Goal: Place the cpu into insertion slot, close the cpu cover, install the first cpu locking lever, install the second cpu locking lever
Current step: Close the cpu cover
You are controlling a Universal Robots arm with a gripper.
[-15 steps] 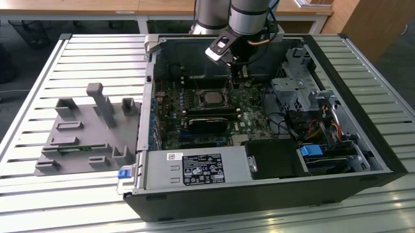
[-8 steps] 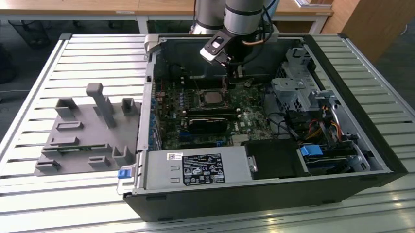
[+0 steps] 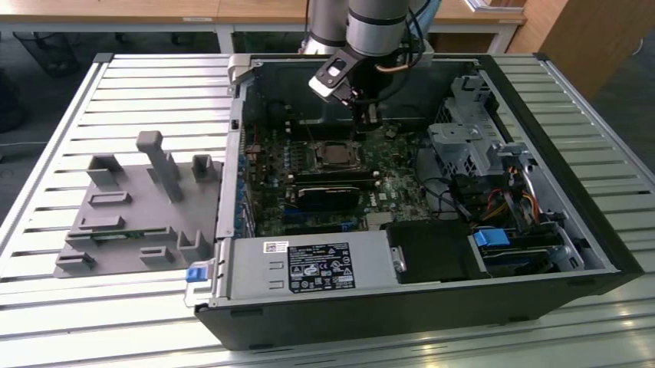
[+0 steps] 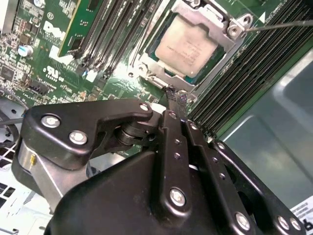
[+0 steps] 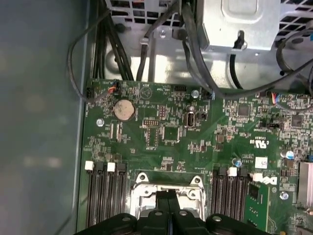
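So, the cpu [image 4: 188,46] is sitting in the insertion slot [image 3: 316,156] on the green board. The cpu cover [image 4: 222,29] lies flat over it, with the silver top showing through the window. The hand [image 4: 176,95] is down inside the open pc case [image 3: 573,230]. Its fingers [image 5: 163,203] are pressed together with nothing visible between them, and the tips are right at one edge of the cover frame. A thin wire lever [image 4: 279,24] runs off from the cover's corner, and I honestly can't tell if it's latched. In the exterior view the case lies on a slatted bench [image 3: 123,92]. A grey plastic fixture [image 3: 133,207] sits beside it on the exterior view's left.
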